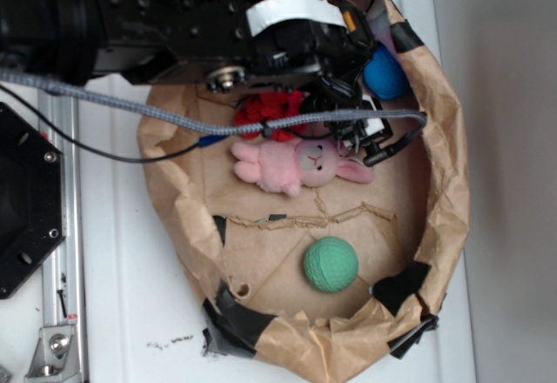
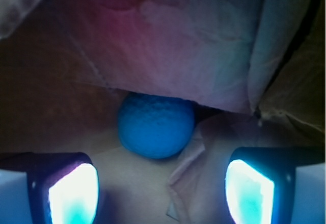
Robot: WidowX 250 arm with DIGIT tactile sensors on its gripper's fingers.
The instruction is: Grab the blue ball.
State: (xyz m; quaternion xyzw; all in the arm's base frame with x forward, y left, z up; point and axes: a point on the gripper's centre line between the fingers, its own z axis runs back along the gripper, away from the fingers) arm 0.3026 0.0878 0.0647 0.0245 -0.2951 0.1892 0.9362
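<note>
Your hand (image 2: 158, 193) is spread wide, holding nothing, with the blue ball (image 2: 156, 125) just ahead between the pads, tucked against the paper wall (image 2: 204, 46). Drive straight forward, keep it centered, then close before the wall crowds you.

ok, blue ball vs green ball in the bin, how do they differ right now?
Colour: the blue ball is teal-blue, the green ball mint green.
Position: the blue ball sits tight against the paper wall at the far rim, partly hidden by the arm; the green ball lies in the open on the floor near the opposite rim.
Tool: the open tool faces the blue ball; the green ball is well away from it.
Shared: both small, round, dimpled, similar size.
</note>
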